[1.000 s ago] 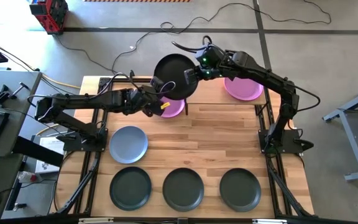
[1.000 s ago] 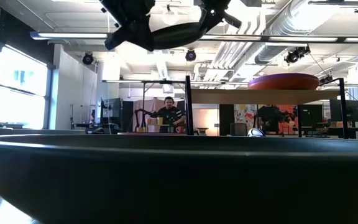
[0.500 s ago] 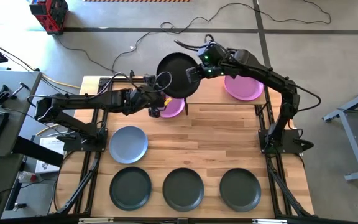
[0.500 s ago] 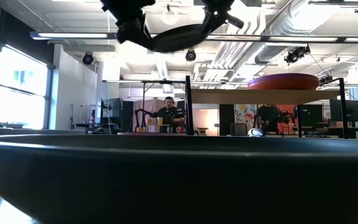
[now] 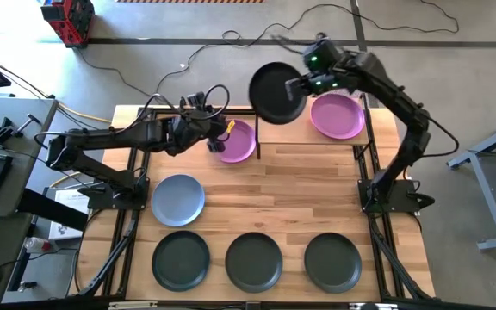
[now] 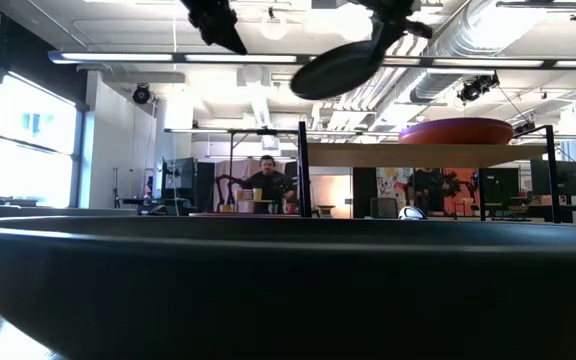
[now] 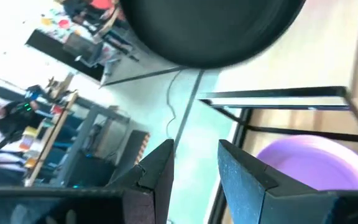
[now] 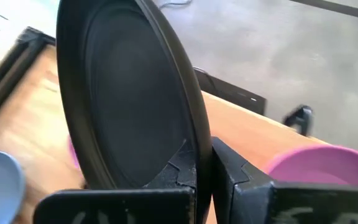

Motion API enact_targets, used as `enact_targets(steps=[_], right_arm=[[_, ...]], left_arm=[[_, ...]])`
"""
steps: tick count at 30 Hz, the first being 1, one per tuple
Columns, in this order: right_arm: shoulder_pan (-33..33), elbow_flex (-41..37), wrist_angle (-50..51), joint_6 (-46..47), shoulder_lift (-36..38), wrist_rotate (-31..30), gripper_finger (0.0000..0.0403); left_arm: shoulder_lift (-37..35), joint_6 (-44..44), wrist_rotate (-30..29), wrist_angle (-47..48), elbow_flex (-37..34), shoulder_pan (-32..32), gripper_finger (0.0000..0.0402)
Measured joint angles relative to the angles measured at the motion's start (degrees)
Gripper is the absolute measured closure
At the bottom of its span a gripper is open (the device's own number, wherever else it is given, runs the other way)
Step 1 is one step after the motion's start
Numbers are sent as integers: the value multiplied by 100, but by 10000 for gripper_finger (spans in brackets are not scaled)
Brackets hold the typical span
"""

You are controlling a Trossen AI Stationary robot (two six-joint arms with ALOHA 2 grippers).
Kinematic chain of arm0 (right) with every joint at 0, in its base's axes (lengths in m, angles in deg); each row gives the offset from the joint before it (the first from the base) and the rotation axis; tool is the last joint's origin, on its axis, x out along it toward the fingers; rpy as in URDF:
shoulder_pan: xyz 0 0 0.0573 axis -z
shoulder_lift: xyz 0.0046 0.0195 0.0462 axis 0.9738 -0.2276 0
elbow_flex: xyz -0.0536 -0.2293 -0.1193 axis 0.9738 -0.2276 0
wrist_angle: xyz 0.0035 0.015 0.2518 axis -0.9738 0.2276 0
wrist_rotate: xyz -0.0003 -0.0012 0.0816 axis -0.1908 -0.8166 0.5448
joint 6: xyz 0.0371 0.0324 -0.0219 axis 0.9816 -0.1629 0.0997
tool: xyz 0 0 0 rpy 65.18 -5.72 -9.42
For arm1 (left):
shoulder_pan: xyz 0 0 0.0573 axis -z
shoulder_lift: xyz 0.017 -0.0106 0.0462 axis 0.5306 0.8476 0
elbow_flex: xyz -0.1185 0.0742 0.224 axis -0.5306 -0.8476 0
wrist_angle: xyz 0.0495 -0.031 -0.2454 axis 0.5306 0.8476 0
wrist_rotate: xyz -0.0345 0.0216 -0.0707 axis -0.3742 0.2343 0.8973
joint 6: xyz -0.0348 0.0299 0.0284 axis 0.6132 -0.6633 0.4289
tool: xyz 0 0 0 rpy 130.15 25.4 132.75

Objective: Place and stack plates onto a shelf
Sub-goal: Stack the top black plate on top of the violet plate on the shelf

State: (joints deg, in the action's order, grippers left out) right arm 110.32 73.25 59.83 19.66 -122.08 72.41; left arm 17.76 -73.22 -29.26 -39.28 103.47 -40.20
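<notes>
Two arms are over the far half of the table, and we note them left to right. The left gripper [image 5: 216,129] reaches in from the left side, forearm near level, and sits just beside the left purple plate [image 5: 238,140]; its fingers [image 7: 247,180] stand apart with nothing between them in the left wrist view. Next comes the black plate [image 5: 277,93], held in the air above the shelf [image 5: 304,135], at the thin black rod [image 5: 257,145] that stands between the two purple plates. The right gripper [image 5: 298,83] is pinched shut on that plate's rim; in the right wrist view the plate [image 8: 129,106] stands steeply tilted, almost on edge, its rim running straight out from the fingers. Further right, the right purple plate [image 5: 337,116] lies flat on the shelf, just beside and below the held plate.

We judge the right arm the nearer and the one carrying; the right purple plate lies to the gripper's right and lower. The wrist must level the plate before lowering. The right arm is raised high, elbow bent, reaching in from its base at the table's right edge.
</notes>
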Motion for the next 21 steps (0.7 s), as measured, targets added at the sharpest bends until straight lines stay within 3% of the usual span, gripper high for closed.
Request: enact_targets(steps=[8, 14, 21], right_arm=[[371, 7, 754, -112, 506, 131, 403], [260, -26, 1476, 46, 796, -515, 403], [23, -1357, 1245, 734, 1802, -860, 403]], left_arm=[[-90, -2, -311, 85, 60, -10, 291], [-162, 94, -322, 161, 60, -88, 291], [-164, 138, -310, 171, 60, -198, 291]])
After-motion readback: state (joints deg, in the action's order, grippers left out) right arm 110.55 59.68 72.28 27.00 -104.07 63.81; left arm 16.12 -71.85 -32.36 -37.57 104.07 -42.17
